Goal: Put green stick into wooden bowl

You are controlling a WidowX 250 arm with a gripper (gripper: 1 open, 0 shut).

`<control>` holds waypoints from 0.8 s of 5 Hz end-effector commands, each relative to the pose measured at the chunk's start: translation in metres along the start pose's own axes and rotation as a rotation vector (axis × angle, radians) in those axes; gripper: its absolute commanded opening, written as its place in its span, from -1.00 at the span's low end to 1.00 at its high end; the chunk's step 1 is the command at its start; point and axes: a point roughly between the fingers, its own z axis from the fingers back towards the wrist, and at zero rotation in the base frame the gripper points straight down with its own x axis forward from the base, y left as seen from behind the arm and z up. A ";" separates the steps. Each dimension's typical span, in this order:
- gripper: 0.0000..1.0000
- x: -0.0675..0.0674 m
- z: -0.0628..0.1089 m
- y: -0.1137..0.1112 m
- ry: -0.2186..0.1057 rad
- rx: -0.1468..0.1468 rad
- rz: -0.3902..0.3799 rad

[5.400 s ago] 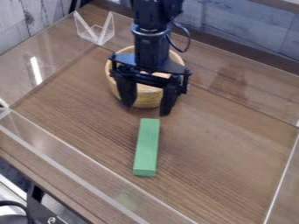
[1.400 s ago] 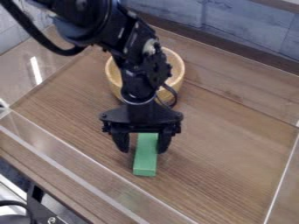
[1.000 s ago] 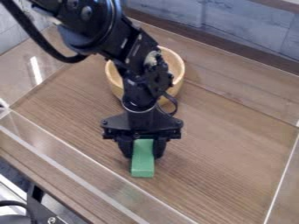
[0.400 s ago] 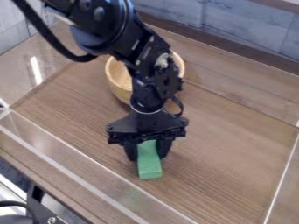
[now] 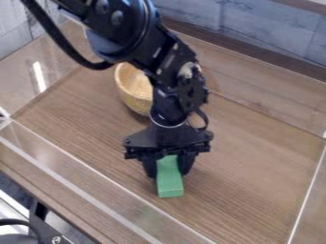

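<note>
The green stick (image 5: 171, 178) lies flat on the wooden table near the front, its far end between the fingers of my gripper (image 5: 169, 160). My gripper points straight down and is shut on that end of the stick. The black arm rises from it toward the upper left. The wooden bowl (image 5: 132, 86) stands behind the gripper, up and to the left, partly hidden by the arm; what shows of its inside is bare.
A clear plastic wall (image 5: 76, 176) runs along the front and left of the table. A grey tiled wall (image 5: 274, 24) stands at the back. Bare wood (image 5: 261, 133) spreads to the right of the gripper.
My gripper has slid to the right and a little toward the front with the green stick in it. The stick has turned slightly.
</note>
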 end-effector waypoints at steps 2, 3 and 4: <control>-1.00 0.002 0.002 0.007 0.001 -0.026 -0.118; -1.00 0.010 0.002 0.014 0.006 -0.027 -0.149; -1.00 0.017 0.001 0.020 0.010 -0.024 -0.178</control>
